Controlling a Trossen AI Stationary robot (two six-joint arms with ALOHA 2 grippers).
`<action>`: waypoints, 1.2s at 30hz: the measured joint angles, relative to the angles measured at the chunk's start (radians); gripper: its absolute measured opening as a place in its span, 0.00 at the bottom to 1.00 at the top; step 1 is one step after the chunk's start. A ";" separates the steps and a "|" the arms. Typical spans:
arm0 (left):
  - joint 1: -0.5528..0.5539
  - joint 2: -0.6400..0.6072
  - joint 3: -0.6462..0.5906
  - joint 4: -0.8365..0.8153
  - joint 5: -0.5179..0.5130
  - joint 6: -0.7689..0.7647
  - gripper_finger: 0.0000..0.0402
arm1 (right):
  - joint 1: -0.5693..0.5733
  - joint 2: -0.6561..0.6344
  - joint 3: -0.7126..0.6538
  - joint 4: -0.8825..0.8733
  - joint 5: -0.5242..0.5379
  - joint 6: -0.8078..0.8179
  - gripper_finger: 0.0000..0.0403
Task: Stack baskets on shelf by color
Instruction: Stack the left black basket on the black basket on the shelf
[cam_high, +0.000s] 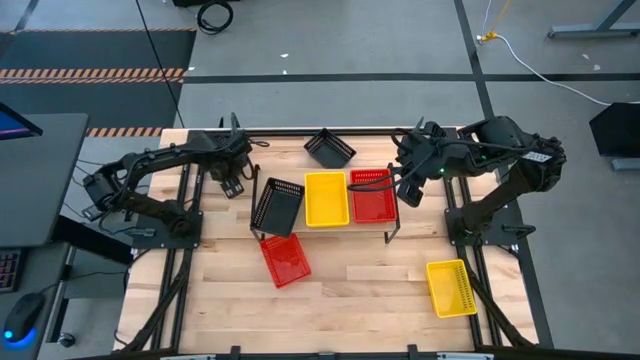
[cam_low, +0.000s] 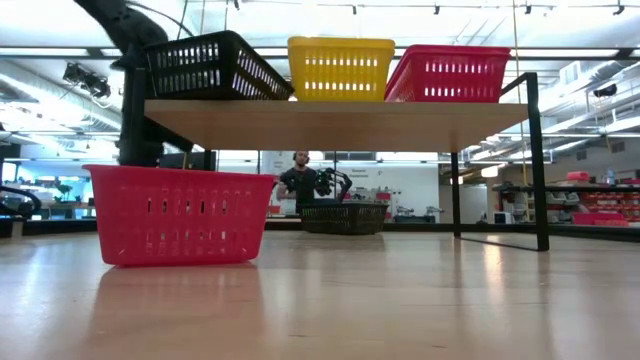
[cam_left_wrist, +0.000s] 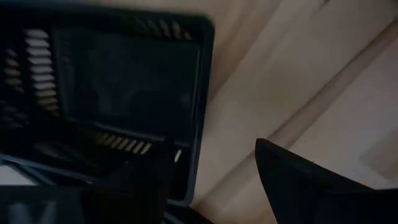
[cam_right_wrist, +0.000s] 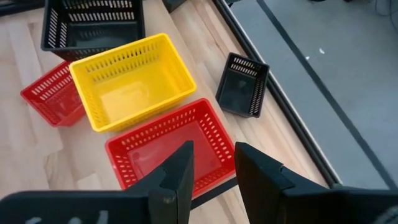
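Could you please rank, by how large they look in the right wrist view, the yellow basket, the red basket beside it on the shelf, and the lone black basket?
1. Yellow basket and shelf red basket: alike, so unranked; the red is partly hidden by the right gripper.
2. Lone black basket: smallest, though it sits farther off.

Grey floor (cam_high: 330, 95) (hazard tape (cam_high: 95, 73)), ceiling strip lights (cam_low: 560, 52), person (cam_low: 298, 180) behind.

Two dark jointed arms, black cables looped along links.
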 joint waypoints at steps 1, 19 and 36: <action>0.009 0.000 -0.019 0.008 0.013 0.001 0.57 | 0.000 0.000 0.000 0.000 -0.001 0.004 0.30; 0.080 0.000 -0.034 0.018 0.082 0.036 0.05 | -0.034 0.002 0.000 0.000 -0.003 -0.001 0.30; 0.068 -0.002 0.603 -0.408 -0.014 -0.013 0.04 | -0.053 0.002 0.000 0.000 0.000 -0.061 0.30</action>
